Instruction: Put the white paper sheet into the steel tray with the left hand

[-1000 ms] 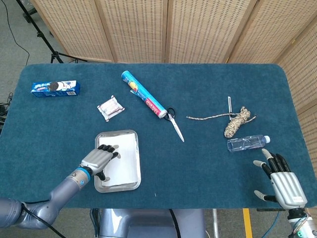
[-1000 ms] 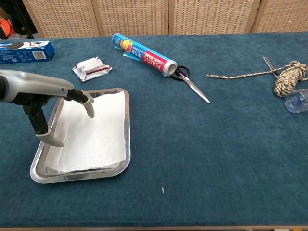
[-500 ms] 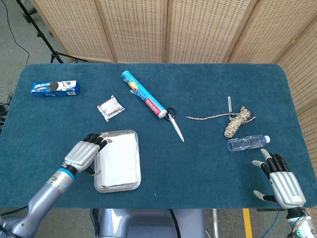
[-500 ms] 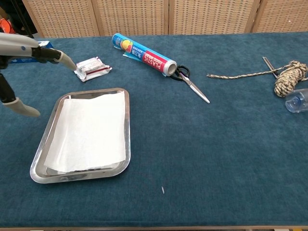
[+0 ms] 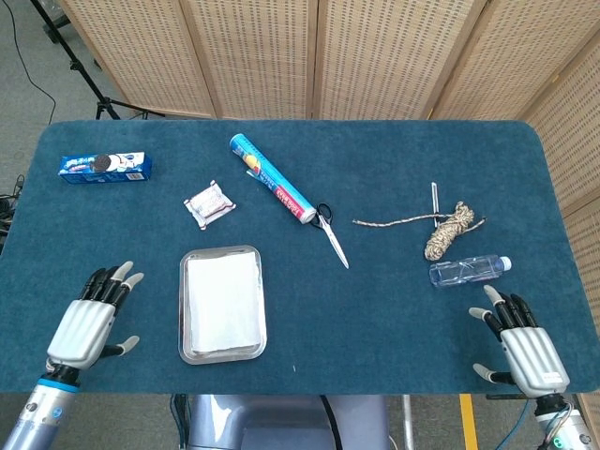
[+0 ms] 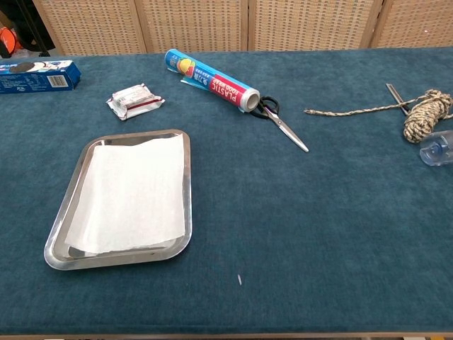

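The white paper sheet (image 5: 222,301) (image 6: 130,193) lies flat inside the steel tray (image 5: 191,353) (image 6: 185,234) at the front left of the table. My left hand (image 5: 89,320) hovers to the left of the tray, well apart from it, fingers spread and holding nothing. My right hand (image 5: 522,349) stays at the front right corner, fingers spread and empty. Neither hand shows in the chest view.
A blue biscuit pack (image 5: 105,167), a small wrapped packet (image 5: 209,202), a plastic wrap roll (image 5: 272,177), scissors (image 5: 330,234), a coiled rope (image 5: 446,229) and a water bottle (image 5: 469,271) lie on the blue tabletop.
My left hand has lifted off the paper in the tray and drawn back to the left and toward the front edge, opening its fingers. The sheet stays in the tray.
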